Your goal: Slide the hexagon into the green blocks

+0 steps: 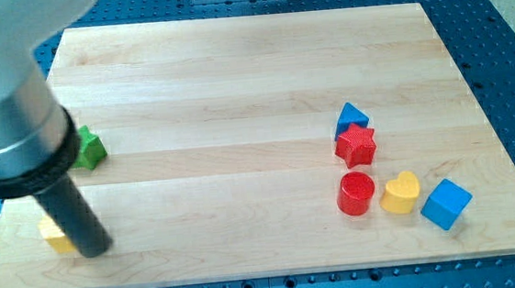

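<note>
Yellow block (55,236), likely your hexagon though shape stayed hidden, lay at view's lower left, partly behind rod. My tip (97,249) touched or sat just beside its right edge. Green block (88,148) stood above, near, half hidden by arm; only one green piece showed. No gripper on this rig, so no open or closed state to tell. Risk: you pushed from right side, so yellow could slide off worktop (235,90) edge instead of upward into green. Red star (357,144) cluster well apart.
</note>
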Controlling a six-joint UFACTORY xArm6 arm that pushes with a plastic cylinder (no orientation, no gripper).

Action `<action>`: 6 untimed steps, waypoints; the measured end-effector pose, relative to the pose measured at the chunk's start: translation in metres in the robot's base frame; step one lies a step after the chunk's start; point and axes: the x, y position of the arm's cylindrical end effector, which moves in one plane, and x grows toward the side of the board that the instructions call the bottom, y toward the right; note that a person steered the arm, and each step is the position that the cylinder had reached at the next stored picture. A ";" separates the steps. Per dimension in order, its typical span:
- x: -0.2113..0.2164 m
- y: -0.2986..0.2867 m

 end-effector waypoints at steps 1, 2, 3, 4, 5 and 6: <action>0.017 -0.002; 0.032 -0.025; -0.007 -0.036; -0.063 -0.036; -0.077 -0.026; -0.078 -0.016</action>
